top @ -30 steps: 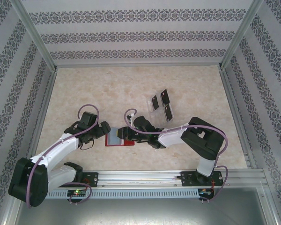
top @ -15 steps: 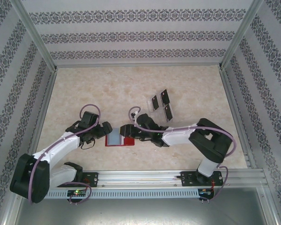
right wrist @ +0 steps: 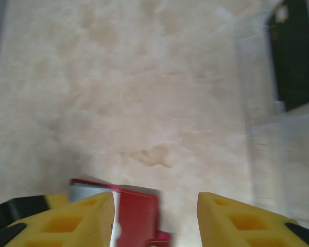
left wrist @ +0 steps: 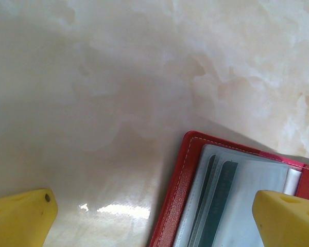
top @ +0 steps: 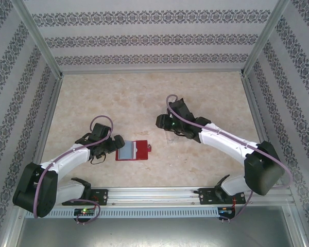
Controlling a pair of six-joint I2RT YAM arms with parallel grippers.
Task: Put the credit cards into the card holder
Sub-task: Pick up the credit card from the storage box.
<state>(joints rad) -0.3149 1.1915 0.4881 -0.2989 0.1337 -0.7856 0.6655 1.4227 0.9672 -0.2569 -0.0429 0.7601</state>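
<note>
Lying inside open card holder [left wrist: 171, 206]: perhaps credit cards [left wrist: 221, 195]

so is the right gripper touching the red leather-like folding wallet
Apart. The top external view shows a stretch of pale table between the right gripper and the red folding wallet.

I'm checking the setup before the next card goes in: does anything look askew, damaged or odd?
Nothing stands out. The red wallet lies open and flat on the table, cards tucked straight in its clear pocket. The left gripper is open across its edge; the right gripper is open and empty.
</note>
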